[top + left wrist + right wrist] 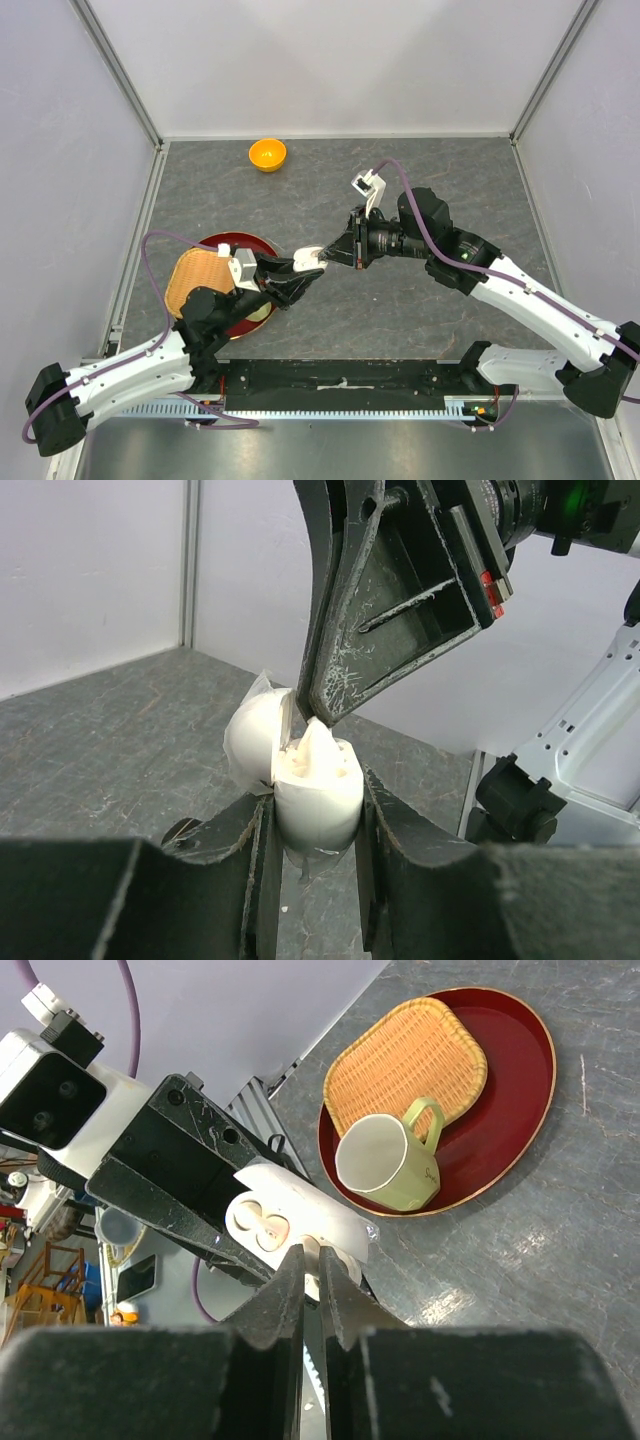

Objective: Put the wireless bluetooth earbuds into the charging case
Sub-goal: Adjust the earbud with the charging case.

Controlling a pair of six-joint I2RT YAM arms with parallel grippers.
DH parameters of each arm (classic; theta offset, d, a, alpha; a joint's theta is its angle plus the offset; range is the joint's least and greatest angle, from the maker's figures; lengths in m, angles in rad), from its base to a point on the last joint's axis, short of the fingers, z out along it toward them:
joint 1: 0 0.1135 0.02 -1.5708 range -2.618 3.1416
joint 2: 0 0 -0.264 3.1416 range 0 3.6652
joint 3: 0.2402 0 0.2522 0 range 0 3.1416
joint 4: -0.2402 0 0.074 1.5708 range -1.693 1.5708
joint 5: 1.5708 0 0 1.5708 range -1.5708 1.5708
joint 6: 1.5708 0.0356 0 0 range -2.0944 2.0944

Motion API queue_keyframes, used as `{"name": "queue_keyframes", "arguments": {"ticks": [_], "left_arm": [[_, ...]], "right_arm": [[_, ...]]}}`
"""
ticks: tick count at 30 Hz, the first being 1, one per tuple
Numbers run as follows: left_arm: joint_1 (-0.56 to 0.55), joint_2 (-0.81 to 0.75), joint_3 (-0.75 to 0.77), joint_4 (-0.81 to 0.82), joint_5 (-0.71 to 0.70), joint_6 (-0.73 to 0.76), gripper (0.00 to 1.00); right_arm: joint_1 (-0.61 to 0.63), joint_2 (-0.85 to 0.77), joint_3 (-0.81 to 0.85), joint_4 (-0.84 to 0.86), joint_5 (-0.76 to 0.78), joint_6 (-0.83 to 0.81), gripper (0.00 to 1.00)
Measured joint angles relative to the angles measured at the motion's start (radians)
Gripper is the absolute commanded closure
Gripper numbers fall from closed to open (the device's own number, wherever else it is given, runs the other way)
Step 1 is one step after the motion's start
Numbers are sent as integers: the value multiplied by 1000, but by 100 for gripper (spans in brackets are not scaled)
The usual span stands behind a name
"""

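Case (315,780) open, held tight in left gripper (316,825), middle of frame | right gripper (312,1272) nearly closed, fingertips at the case's open top | bud not seated yet, I think.

This is looking like a robotics lab test cell rather than a home. White panels (330,60) and metal posts (120,70) are boxing in a grey stone-patterned worktop (420,300). A left arm (130,375) and a right arm (545,305) are sitting bolted to a black rail (340,375) at its near edge. Past the panels, the right wrist view is showing blurred clutter (40,1290), possibly workshop equipment.
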Motion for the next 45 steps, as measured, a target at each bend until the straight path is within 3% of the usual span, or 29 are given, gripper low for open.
{"name": "queue_keyframes", "arguments": {"ticks": [4,17,21,28,31,37,45], "left_arm": [[0,-6,0,0,-3,-1,98],[-1,-47,-3,3,-31,-2,98],[-1,-61,-9,0,-42,-3,98],[-1,-99,-27,-26,-56,-3,98],[-1,-114,-39,-43,-70,-3,98],[-1,-127,-39,-88,-73,-3,98],[-1,-102,-36,-120,-31,-2,98]], "right_arm": [[5,-3,0,1,6,-10,76],[16,-31,-3,-40,58,-18,56],[19,-37,-3,-42,92,-16,43],[20,-85,-3,-47,193,-2,11],[20,-126,-9,-48,263,10,2],[19,-193,-32,-48,458,59,2],[1,-90,26,-93,509,100,2]]}}
